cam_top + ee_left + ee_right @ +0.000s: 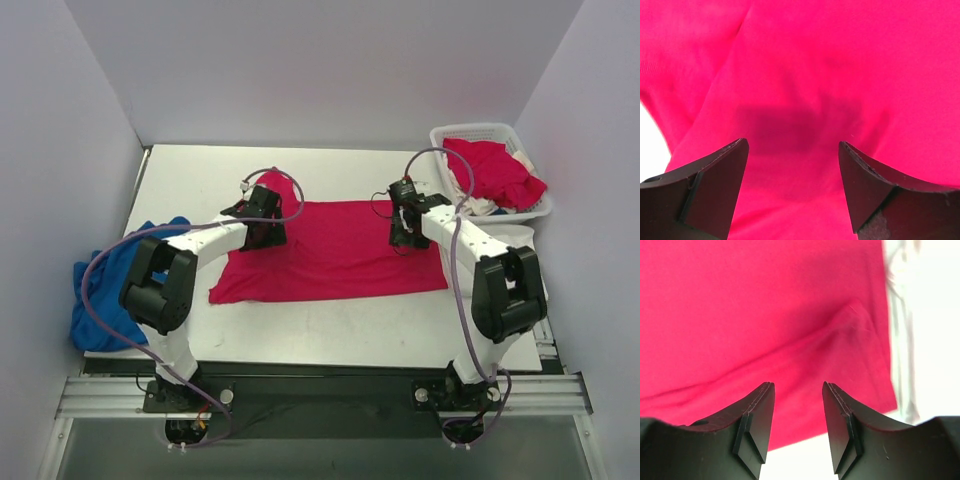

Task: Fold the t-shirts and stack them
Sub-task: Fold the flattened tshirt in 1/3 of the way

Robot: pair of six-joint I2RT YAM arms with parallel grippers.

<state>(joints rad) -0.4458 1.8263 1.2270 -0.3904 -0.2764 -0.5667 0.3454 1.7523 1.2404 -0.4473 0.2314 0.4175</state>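
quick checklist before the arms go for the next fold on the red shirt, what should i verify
1. left claw open and empty: ok.
2. right claw open and empty: ok, set narrower than the left.
3. red t-shirt lying wholly on the table: ok.
4. cloth smooth under the right claw: not ok, a raised ridge runs toward the hem.
5. either claw touching the cloth: cannot tell.
6. more shirts waiting in the basket: ok, a crumpled red shirt lies on top.
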